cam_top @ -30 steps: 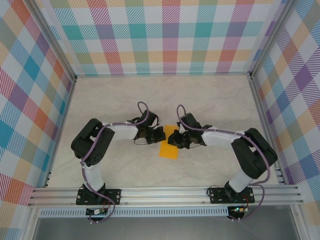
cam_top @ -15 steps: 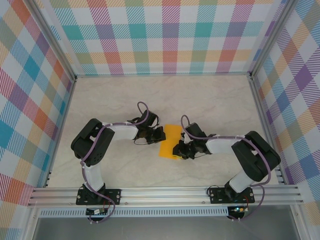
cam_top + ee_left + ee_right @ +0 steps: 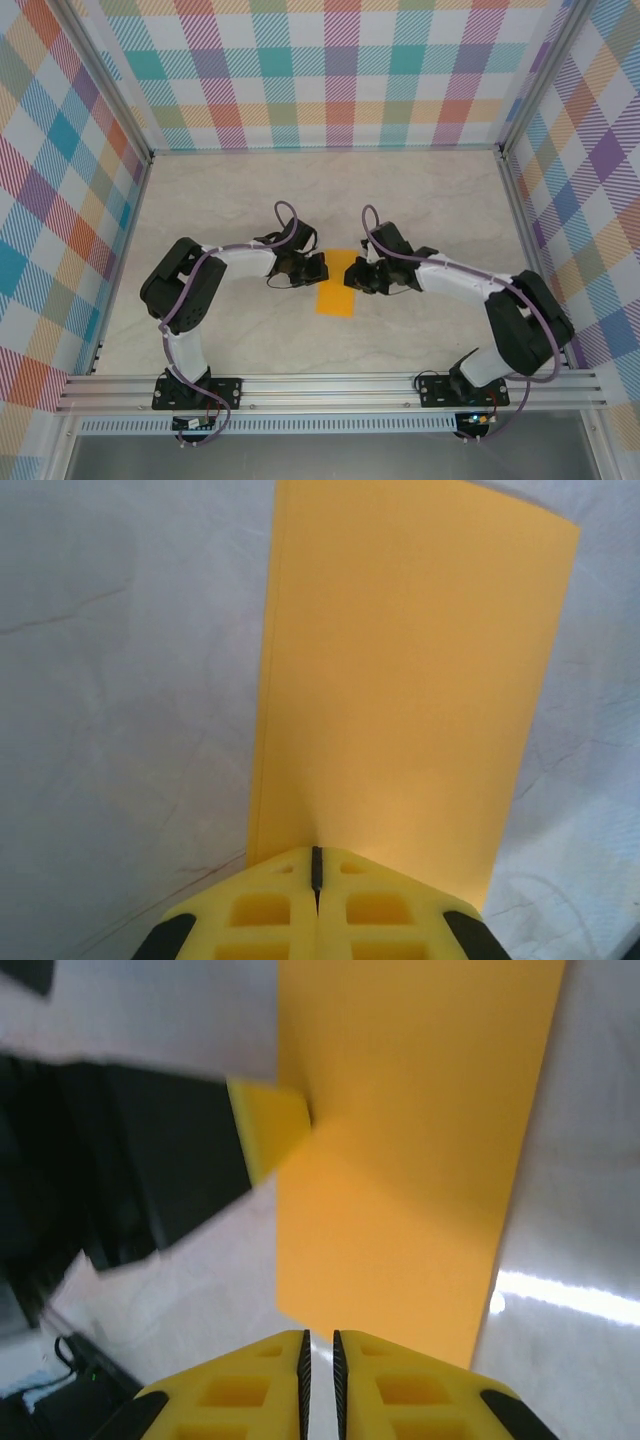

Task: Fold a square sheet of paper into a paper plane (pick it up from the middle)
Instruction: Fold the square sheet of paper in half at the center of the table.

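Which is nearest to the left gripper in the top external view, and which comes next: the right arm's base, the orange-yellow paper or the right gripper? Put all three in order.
1. the orange-yellow paper: right at the tips of the left gripper, mid-view.
2. the right gripper: just across the paper, on its right side.
3. the right arm's base: lower right of the view, well away.
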`<action>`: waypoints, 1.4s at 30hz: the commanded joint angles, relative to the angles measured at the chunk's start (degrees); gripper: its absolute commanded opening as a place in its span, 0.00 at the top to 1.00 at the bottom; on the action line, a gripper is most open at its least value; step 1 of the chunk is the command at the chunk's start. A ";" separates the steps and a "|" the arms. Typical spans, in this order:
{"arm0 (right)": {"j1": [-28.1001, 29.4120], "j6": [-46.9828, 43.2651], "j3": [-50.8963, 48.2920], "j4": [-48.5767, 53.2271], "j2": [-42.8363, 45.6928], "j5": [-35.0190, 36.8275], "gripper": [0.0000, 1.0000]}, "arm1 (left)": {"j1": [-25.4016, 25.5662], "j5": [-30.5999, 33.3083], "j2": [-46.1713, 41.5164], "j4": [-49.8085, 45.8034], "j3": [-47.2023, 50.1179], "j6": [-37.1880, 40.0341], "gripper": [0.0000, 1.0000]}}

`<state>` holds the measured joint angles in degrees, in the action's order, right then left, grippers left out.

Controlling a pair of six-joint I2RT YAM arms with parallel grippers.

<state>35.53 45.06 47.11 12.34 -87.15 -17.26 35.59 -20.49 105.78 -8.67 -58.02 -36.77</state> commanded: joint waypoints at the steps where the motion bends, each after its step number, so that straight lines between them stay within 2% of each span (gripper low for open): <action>1: -1.02 -3.82 4.59 -0.11 -6.73 4.24 0.84 | 0.09 4.32 -2.80 -10.13 -1.88 2.06 0.93; 8: -2.48 -5.25 10.54 -3.12 -15.65 -0.61 0.84 | 1.83 4.87 -8.84 -8.49 0.87 -1.78 0.88; 13: -2.81 -5.11 12.93 -2.39 -19.34 -0.10 0.84 | 4.21 6.25 -12.07 -5.87 4.51 -5.60 0.87; 20: -3.12 -0.06 15.66 10.70 -21.58 12.06 0.85 | 9.55 6.32 -16.18 1.87 10.51 -14.12 0.86; 25: -3.28 5.65 10.80 14.03 -15.71 17.63 0.85 | 13.90 7.21 -16.60 8.05 12.68 -19.12 0.85; 28: -4.35 5.79 6.81 9.39 -10.99 14.24 0.84 | 16.11 8.04 -15.38 10.82 12.39 -20.58 0.86; 30: -5.46 3.64 2.81 1.52 -7.38 7.89 0.84 | 17.11 8.40 -13.98 12.68 12.14 -21.35 0.86; 32: -6.37 1.54 0.54 -2.26 -4.61 3.15 0.84 | 17.95 8.30 -12.36 13.71 11.43 -22.08 0.88; 36: -6.75 -2.60 -4.27 -5.93 -0.73 -2.15 0.85 | 19.49 8.49 -9.02 13.69 9.57 -21.67 0.92; 42: -6.88 -4.93 -5.89 -6.01 -2.68 -6.31 0.91 | 19.77 7.14 -5.53 15.24 8.55 -21.59 0.97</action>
<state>28.69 42.98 42.13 8.38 -88.71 -19.22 54.74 -12.95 99.20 4.82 -47.88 -57.87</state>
